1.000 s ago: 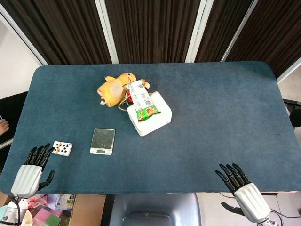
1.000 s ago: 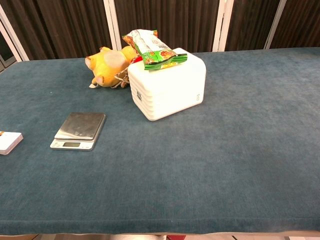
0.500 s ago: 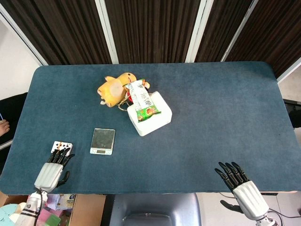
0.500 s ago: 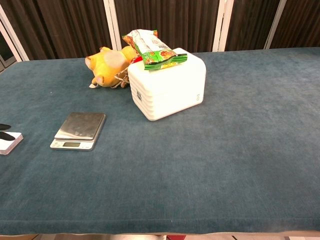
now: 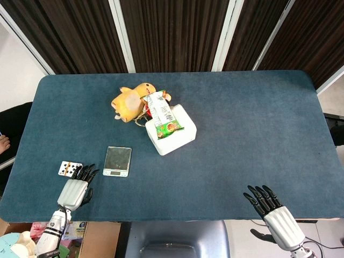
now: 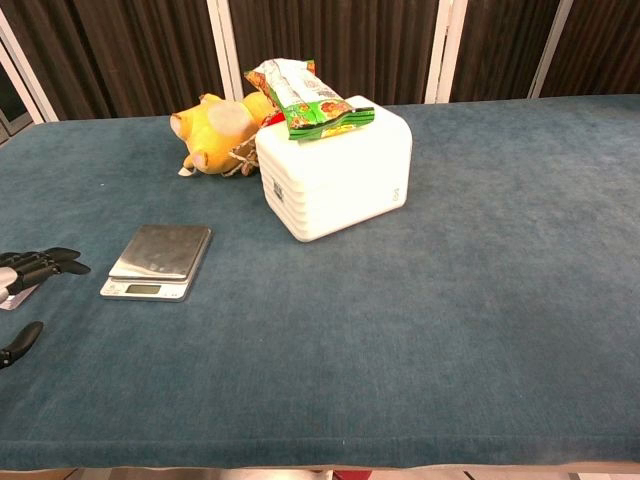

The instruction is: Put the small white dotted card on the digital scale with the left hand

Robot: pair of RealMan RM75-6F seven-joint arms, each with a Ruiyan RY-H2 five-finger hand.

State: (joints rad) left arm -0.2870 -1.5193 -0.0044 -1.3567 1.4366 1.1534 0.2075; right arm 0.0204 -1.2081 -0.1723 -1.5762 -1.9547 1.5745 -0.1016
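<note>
The small white dotted card lies flat on the blue table, left of the digital scale. In the chest view the card peeks out under dark fingertips at the left edge, with the scale to its right. My left hand is down on the table at the card's near right corner, open, fingers spread and pointing away from me, holding nothing. Its fingertips reach in from the left edge. My right hand stays open at the table's near right edge, far from both.
A white box with a green snack bag on top stands behind the scale, a yellow plush toy beside it. The table's near edge runs just under both hands.
My left hand has slid rightward and forward from the table's left corner to the card's near right side, and its fingertips have entered the chest view. The card and scale have not moved.
</note>
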